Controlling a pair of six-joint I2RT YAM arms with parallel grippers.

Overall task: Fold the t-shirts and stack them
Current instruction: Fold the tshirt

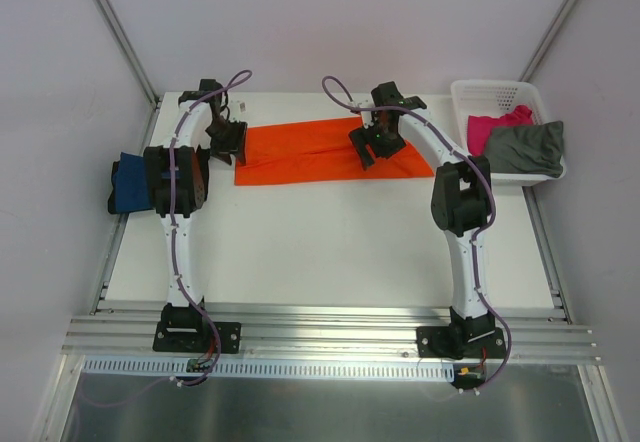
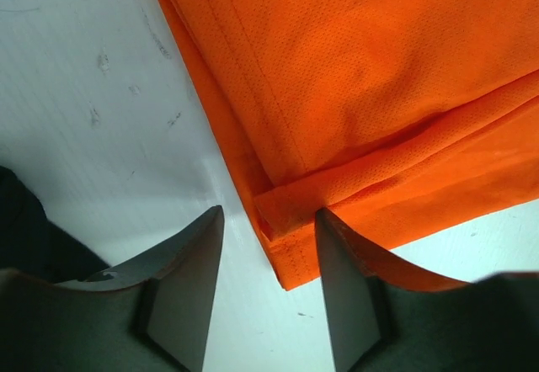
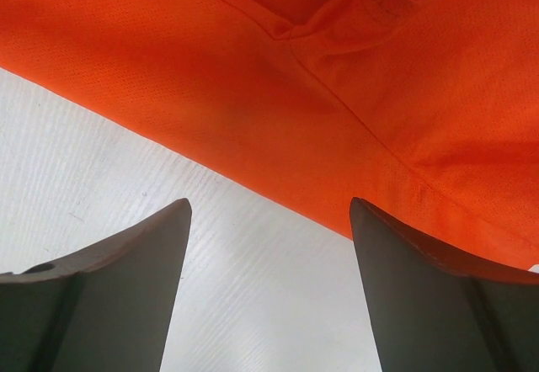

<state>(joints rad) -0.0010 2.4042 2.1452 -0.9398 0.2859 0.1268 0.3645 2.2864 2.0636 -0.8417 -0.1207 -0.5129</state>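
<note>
Heads up, with the orange t-shirt laid along the table's far edge, only 1 layer of its left corner might get pinched by the part-open left gripper, and nothing by the wide-open right gripper, so it'd be dragged crooked.

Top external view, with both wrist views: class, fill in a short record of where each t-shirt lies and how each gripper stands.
orange t-shirt: flat on the table, folded into a long strip
navy t-shirt: left table edge, partly behind the left arm
pink t-shirt: in the white basket, far right
grey-olive t-shirt: in the same basket, hanging over its rim
left gripper: open, astride the orange t-shirt's left corner
right gripper: open, over the orange t-shirt's near edge
</note>
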